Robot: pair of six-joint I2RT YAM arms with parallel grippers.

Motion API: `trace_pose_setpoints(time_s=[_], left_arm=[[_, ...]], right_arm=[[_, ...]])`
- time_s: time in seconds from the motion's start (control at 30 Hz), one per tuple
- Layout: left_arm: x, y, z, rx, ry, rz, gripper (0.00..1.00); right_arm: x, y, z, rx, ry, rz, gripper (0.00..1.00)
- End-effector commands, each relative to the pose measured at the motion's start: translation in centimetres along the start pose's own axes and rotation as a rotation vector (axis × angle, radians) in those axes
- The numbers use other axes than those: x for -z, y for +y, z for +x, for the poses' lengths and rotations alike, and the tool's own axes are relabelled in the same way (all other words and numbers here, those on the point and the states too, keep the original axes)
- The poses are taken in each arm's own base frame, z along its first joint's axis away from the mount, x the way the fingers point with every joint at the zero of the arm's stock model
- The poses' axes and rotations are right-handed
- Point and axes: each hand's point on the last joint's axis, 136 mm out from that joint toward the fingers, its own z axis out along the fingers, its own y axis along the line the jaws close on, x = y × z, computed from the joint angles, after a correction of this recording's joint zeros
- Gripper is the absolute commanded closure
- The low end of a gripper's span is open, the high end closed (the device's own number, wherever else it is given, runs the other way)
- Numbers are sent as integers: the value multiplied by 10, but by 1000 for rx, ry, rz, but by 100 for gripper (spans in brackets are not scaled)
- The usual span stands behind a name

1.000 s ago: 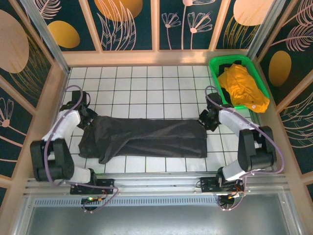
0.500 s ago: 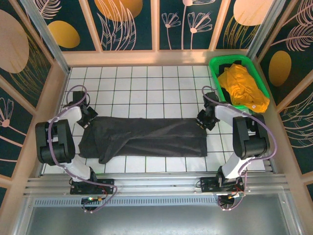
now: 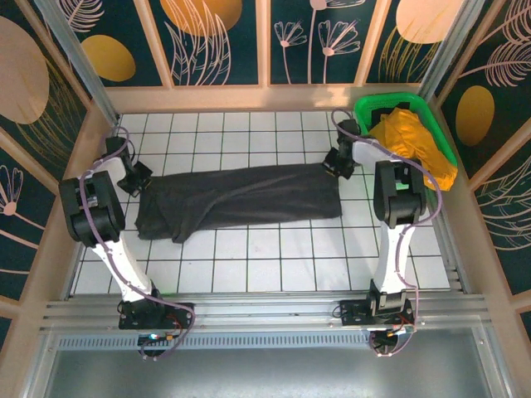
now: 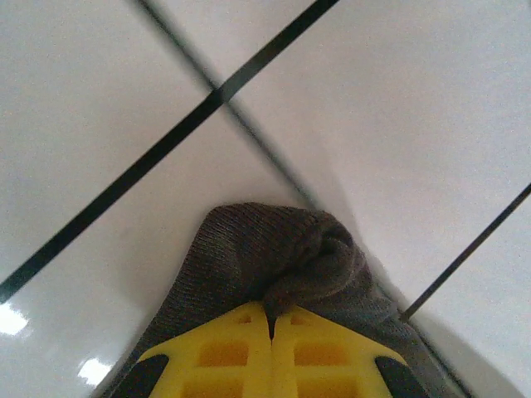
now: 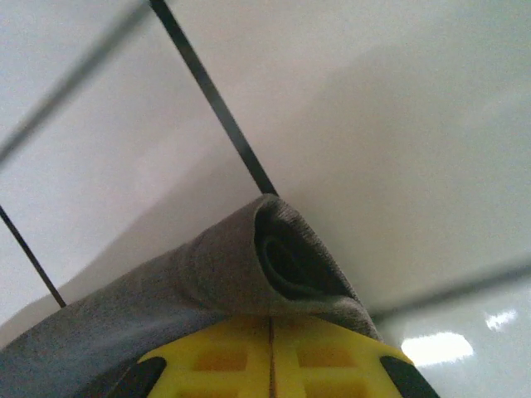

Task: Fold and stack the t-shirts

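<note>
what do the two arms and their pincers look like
The left arm and the right arm are each built from white links between bulky black joints, with a thin lilac cable looping along them. The left pincer and the right pincer have bright yellow fingers moulded with a grid of square recesses, and black parts at their outer edges.

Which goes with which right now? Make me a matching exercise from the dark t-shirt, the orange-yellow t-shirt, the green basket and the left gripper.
1. dark t-shirt
2. orange-yellow t-shirt
3. green basket
4. left gripper

a. far right corner
b. heaped in the basket, draped over its rim
c. stretched in a long band, left to right
d. shut on dark cloth

Pairs: 1-c, 2-b, 3-a, 4-d
</note>
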Motion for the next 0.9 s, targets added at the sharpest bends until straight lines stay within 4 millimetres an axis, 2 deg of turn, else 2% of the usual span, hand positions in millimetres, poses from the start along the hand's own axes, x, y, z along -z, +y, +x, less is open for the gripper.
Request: trace_pose_setpoints(time_s=[0.0, 0.07, 0.1, 0.2, 0.27, 0.4, 0.47, 0.57, 0.67, 0.77, 0.83, 0.87], left_arm=[[16, -10, -36, 12, -105, 2, 100], [32, -13, -44, 21, -148, 8, 72], [41, -14, -44, 25, -165, 12, 62], [68, -18, -33, 12, -216, 23, 52], [81, -23, -16, -3, -223, 44, 52], [86, -42, 31, -40, -151, 128, 54], [83, -52, 53, -71, -100, 167, 55], [75, -61, 78, -113, -38, 201, 58], [70, -62, 91, -146, -6, 197, 60], [70, -64, 94, -162, 1, 201, 61], [70, -67, 96, -173, 8, 208, 62], [70, -68, 97, -180, 16, 211, 62]], right_arm=[[14, -10, -27, 44, -60, 74, 84], [33, 2, -32, 52, -102, 53, 76], [40, 5, -29, 48, -110, 45, 73], [52, 9, -8, 17, -95, 8, 70], [52, 9, 10, -32, -51, -32, 70], [45, 3, 42, -143, 42, -62, 70], [41, -1, 49, -188, 70, -53, 69], [36, -6, 50, -243, 77, -41, 69], [30, -6, 47, -294, 91, -42, 69], [26, -10, 45, -340, 101, -34, 70], [24, -13, 47, -344, 107, -15, 80], [25, -17, 47, -341, 106, 4, 89]])
